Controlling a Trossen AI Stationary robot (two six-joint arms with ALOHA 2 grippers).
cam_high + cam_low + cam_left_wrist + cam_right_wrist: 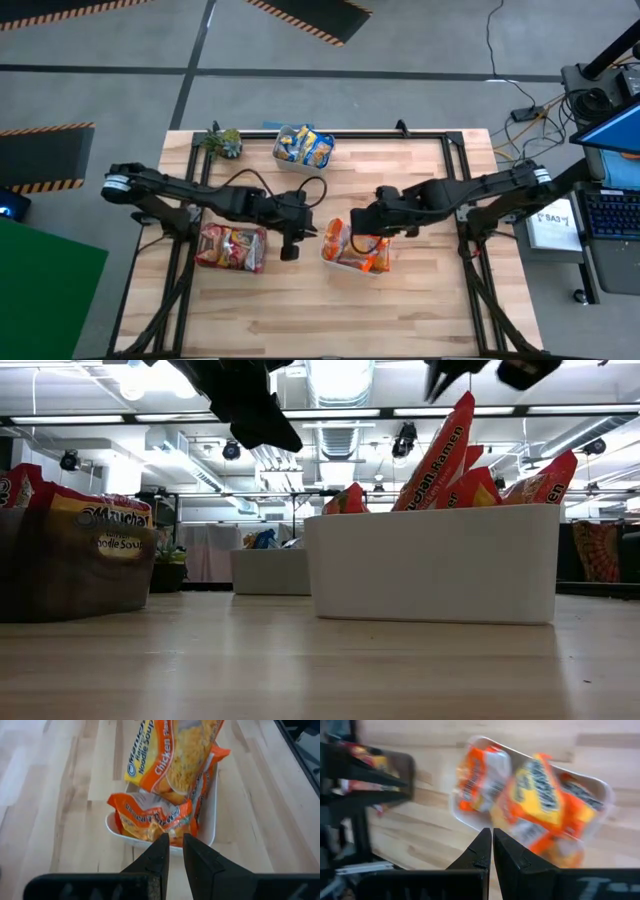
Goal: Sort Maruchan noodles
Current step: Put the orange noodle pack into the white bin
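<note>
Orange Maruchan noodle packets (360, 255) (175, 755) (540, 795) stand on edge in a white tray (435, 565). One tall packet (440, 455) leans high above the rim. Red packets (235, 245) (100, 520) fill a dark tray (70, 575) on the left. Blue-and-yellow packets (303, 146) lie in an opaque tray at the far edge. My left gripper (290, 252) (175, 847) hangs between the dark and white trays, fingers drawn together to a thin slit, holding nothing. My right gripper (358, 232) (491, 834) hovers over the white tray, shut and empty.
A small potted plant (222, 142) stands at the table's far left corner. Bare wood runs along the near half of the table (320, 320). The metal frame rails (470, 200) edge both sides.
</note>
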